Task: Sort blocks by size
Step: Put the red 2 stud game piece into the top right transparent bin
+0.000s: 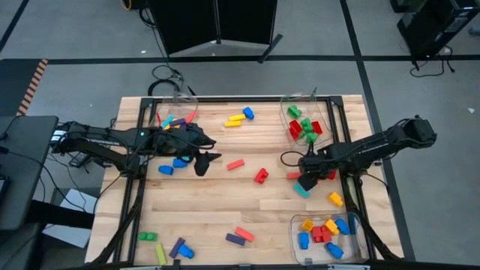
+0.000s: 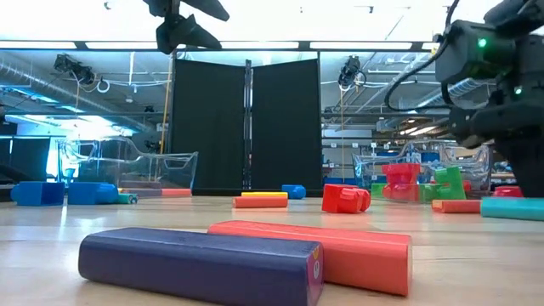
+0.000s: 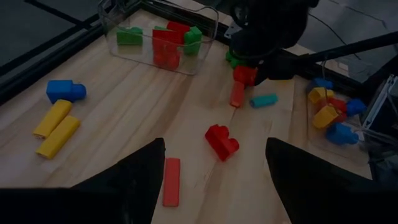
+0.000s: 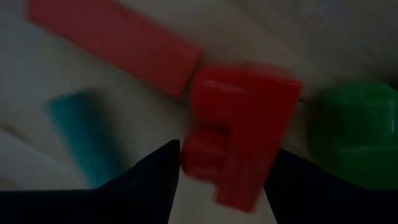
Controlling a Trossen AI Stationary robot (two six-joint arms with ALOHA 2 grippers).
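Note:
Blocks of many colours lie scattered on the wooden table (image 1: 247,210). My right gripper (image 4: 225,152) points down near the table's right side, open, its fingers standing on either side of a chunky red block (image 4: 249,99) that lies on the wood. Close by are a red bar (image 4: 118,43), a teal block (image 4: 81,137) and a green block (image 4: 357,137). My left gripper (image 3: 214,180) hangs open above the table's left middle, over a red bar (image 3: 171,180) and a red block (image 3: 222,141), holding nothing.
Three clear bins hold blocks: one at the far left (image 1: 176,112), one at the far right (image 1: 304,120), one at the near right (image 1: 326,232). Yellow and blue blocks (image 1: 238,118) lie at the far middle, purple and orange bars (image 1: 240,236) near the front edge.

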